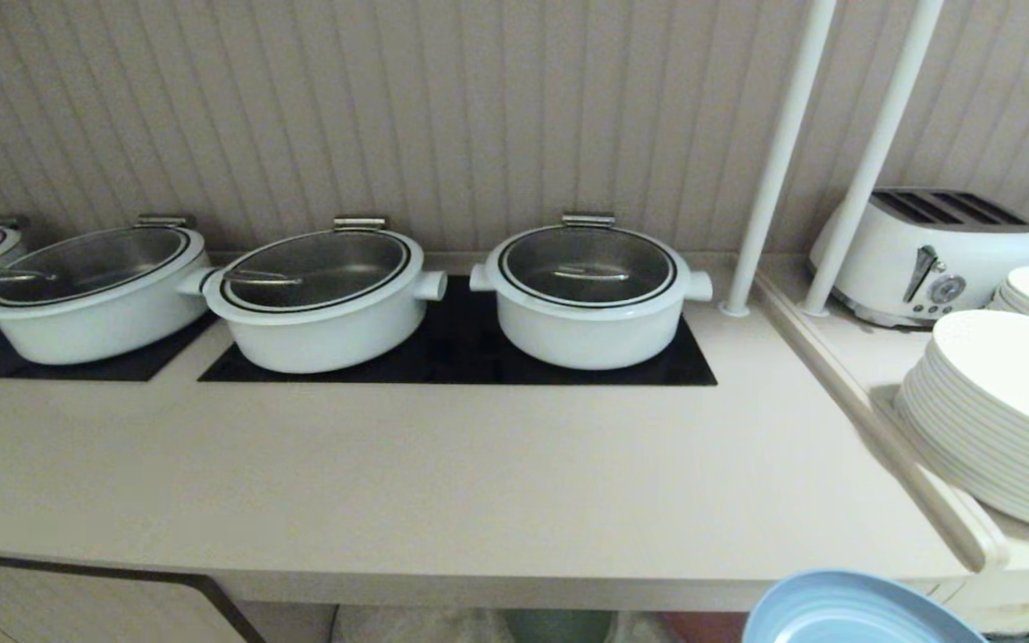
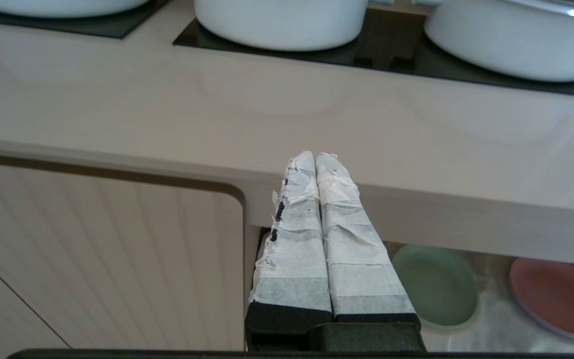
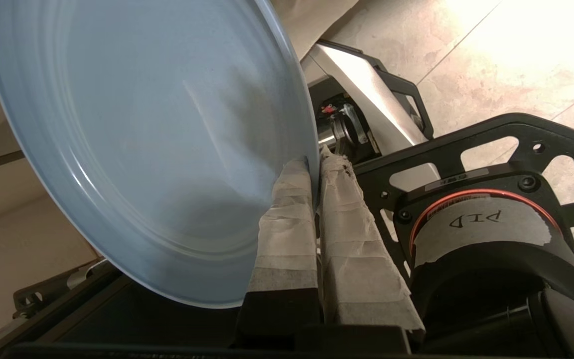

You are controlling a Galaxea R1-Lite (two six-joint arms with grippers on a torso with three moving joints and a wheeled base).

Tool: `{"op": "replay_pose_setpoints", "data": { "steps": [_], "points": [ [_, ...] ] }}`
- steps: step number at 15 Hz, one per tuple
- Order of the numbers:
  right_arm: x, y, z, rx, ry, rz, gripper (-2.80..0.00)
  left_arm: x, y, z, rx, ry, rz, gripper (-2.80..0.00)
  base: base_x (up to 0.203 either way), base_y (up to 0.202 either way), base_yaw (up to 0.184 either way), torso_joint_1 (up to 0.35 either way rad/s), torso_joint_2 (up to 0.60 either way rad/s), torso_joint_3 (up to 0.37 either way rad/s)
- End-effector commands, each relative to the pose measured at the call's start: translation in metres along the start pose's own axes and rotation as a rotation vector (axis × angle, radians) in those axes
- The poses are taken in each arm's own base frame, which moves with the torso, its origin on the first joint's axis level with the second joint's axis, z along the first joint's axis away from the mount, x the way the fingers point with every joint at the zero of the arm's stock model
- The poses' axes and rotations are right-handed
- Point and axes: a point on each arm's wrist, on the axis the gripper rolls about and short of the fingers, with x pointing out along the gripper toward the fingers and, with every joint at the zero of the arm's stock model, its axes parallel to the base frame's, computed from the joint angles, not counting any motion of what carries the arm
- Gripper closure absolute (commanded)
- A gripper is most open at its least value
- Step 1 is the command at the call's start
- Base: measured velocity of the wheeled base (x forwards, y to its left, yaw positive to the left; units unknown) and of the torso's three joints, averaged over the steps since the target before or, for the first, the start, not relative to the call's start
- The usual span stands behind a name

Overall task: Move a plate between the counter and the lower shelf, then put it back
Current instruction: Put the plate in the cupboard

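right pincer (image 3: 315, 167) | clamped tight on plate (image 3: 142, 139) rim | plate tilted, below counter (image 1: 443, 473) edge

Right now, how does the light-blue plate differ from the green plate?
The light-blue plate is pinched at its rim by the right hand and tilted in the air; the green plate lies flat and untouched on the lower shelf, beside a pink plate. Both are round and plain.

A buffet or catering kitchen, by the look of things: lidded white pots (image 1: 588, 295) lined up on black cooktop panels (image 1: 456, 353) set into a beige counter (image 1: 443, 482), stacks of white plates (image 1: 1001, 415) alongside, a white toaster (image 1: 930, 254) behind, grooved wall panelling (image 1: 407, 107) beyond.
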Motion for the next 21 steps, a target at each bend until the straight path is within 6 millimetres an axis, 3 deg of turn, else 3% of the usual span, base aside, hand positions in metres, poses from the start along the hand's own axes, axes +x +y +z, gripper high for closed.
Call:
{"op": "replay_pose_setpoints", "data": {
  "steps": [1, 21],
  "points": [
    [-0.0001, -0.0002, -0.0002, 0.004, 0.002, -0.001, 0.0, 0.0, 0.0, -0.0001, -0.001, 0.0, 0.001, 0.0, 0.0, 0.0, 0.0, -0.159, 0.31, 0.156],
    [-0.007, -0.003, -0.0059, -0.013, 0.073, 0.043, 0.0, -0.0001, 0.0, 0.0003, -0.001, -0.001, 0.0, 0.0, 0.0, 0.0, 0.0, -0.184, 0.37, 0.185]
  ]
}}
